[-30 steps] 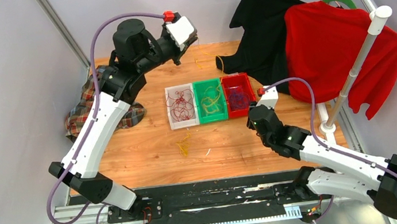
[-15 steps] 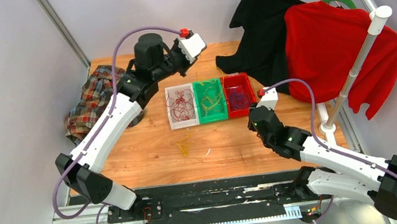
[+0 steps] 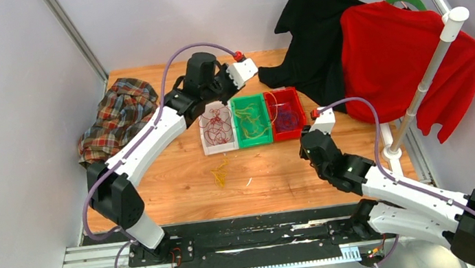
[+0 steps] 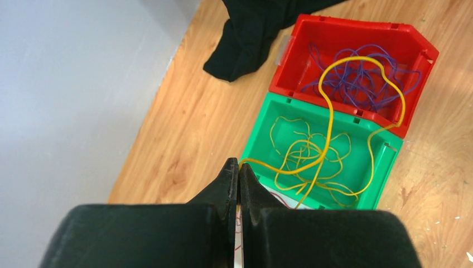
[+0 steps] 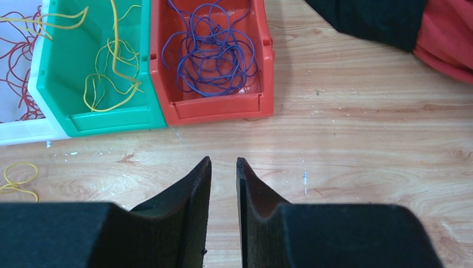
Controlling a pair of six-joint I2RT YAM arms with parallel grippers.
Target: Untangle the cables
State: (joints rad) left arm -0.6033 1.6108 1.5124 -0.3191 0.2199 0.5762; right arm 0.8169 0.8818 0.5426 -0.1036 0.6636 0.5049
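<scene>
As left gripper [image 4: 239, 167] pinches, cable [image 4: 329, 114] — over red bin [image 4: 346, 25]

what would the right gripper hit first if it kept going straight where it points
Probably the front wall of the red bin holding purple cables. Only bare table separates it from the right gripper; tilt is unclear, so wood might come first.

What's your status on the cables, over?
Left gripper shut on yellow cable trailing from green bin. Right gripper narrowly open, empty, above table. Cable's loop strays across red bin, over purple cables.
</scene>
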